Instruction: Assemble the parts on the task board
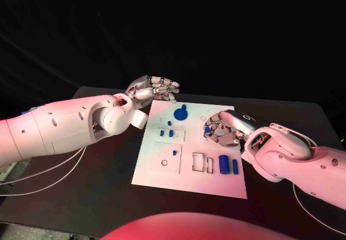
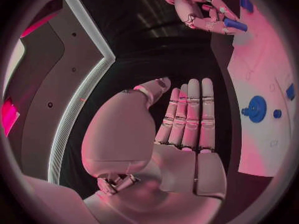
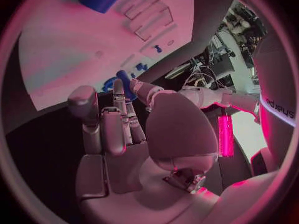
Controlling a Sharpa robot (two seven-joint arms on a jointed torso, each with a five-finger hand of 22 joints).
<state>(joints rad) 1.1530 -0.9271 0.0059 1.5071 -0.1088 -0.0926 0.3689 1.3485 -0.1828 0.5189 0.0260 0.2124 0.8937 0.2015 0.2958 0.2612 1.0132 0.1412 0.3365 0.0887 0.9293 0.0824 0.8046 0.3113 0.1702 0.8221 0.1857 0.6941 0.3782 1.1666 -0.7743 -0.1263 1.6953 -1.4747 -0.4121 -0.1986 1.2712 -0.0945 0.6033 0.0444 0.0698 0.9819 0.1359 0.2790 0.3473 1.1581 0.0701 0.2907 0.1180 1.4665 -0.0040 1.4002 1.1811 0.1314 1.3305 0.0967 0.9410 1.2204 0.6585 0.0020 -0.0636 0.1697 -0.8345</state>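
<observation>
Beyond the far left corner of the task board, my left hand hangs empty, fingers straight and side by side. On the board lie one round blue part, two blue cylinders and a few small blue pegs. My right hand pinches one blue part over the board.

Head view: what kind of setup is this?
Likely a robot lab test bench: a white task board with cut-out slots and blue parts on a black table, and dark drapes behind. The right robot hand holds a blue part.
</observation>
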